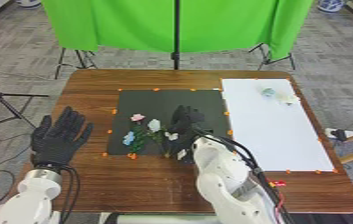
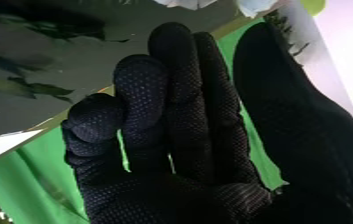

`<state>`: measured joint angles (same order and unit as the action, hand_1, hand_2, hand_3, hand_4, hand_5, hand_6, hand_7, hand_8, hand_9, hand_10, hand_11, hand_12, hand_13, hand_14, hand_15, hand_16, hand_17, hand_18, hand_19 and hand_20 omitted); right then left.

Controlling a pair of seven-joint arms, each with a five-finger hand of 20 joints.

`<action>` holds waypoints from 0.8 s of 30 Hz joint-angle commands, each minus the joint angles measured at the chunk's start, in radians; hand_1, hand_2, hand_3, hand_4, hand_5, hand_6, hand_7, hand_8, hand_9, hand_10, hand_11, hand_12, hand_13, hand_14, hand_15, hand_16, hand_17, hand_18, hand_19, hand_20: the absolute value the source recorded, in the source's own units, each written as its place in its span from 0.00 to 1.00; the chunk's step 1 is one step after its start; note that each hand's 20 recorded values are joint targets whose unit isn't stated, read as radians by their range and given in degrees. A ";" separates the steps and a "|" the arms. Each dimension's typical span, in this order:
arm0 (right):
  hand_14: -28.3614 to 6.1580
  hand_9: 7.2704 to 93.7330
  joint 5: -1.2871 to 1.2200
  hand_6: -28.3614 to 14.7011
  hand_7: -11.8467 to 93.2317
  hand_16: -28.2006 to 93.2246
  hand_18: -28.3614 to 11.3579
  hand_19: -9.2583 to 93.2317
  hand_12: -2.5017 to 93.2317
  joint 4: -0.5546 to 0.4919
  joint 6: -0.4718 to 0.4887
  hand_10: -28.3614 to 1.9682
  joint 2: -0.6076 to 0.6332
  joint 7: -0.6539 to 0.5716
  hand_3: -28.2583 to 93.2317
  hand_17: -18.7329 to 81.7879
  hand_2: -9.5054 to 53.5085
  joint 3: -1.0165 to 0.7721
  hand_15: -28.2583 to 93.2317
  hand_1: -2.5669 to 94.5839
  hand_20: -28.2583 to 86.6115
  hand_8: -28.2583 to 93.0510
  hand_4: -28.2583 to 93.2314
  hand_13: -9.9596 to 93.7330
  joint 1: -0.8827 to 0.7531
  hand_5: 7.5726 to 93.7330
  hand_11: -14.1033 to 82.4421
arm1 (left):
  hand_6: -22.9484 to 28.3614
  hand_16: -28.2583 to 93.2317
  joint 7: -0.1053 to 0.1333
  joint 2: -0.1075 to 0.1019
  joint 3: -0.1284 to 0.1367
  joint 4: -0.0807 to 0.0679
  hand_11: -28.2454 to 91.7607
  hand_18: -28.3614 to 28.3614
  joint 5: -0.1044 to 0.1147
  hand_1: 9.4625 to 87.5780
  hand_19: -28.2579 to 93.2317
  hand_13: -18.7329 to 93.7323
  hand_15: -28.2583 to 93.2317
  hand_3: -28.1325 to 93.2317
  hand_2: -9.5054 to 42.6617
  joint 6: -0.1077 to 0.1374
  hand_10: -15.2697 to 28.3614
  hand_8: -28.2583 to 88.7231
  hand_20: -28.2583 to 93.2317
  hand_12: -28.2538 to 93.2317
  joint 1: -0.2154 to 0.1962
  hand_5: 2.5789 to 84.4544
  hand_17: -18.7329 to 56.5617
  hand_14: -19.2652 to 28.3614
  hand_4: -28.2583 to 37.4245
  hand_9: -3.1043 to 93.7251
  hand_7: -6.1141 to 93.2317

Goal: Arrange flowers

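Note:
In the head view, my right hand is over the black mat, just right of the flowers, its fingers extended. A pink flower, a white flower and a blue flower lie there with green stems; another small white bloom is close beside the hand. My left hand is at the table's left, fingers straight. In the right wrist view, my right hand has nearly straight fingers with the thumb apart, white petals beyond the fingertips and dark leaves off to one side.
The black mat is marked with orange tabs. A white board lies on the right of the brown table, with a pale blue flower and a cream one near its far end. A green cloth hangs behind.

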<state>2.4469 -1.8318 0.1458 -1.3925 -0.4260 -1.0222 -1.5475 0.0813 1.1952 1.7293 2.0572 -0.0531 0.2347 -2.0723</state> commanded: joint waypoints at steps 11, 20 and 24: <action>0.33 0.45 0.016 0.55 0.31 0.35 0.17 0.85 0.19 0.121 -0.152 0.34 0.235 0.005 0.92 0.43 0.00 -0.356 0.66 0.47 0.55 0.11 0.00 0.46 0.182 0.52 0.33 | 0.61 0.18 0.018 0.019 0.010 0.016 0.50 0.79 -0.001 0.25 0.59 0.47 0.66 0.85 0.48 -0.006 0.70 0.15 0.38 0.35 -0.039 0.55 0.18 0.75 0.00 0.48 0.24; 0.35 0.35 0.033 0.56 0.31 0.33 0.18 0.84 0.16 0.240 0.005 0.39 0.320 -0.037 0.93 0.41 0.00 -0.475 0.60 0.49 0.55 0.10 0.00 0.39 0.246 0.43 0.29 | 0.61 0.18 0.036 0.015 0.013 0.022 0.50 0.79 0.003 0.25 0.59 0.47 0.66 0.85 0.48 -0.004 0.69 0.15 0.38 0.35 -0.045 0.55 0.18 0.75 0.00 0.48 0.24; 0.35 0.31 -0.003 0.57 0.31 0.32 0.19 0.82 0.15 0.295 0.066 0.41 0.322 0.012 0.93 0.39 0.00 -0.500 0.57 0.47 0.54 0.11 0.00 0.36 0.266 0.40 0.27 | 0.61 0.18 0.040 0.012 0.011 0.025 0.50 0.79 0.011 0.24 0.59 0.47 0.66 0.85 0.48 0.003 0.69 0.15 0.38 0.35 -0.050 0.55 0.18 0.75 0.00 0.48 0.24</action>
<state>2.4678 -1.6065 0.1501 -1.0957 -0.4690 -1.4919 -1.3154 0.1134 1.2051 1.7410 2.0760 -0.0536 0.2328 -2.1017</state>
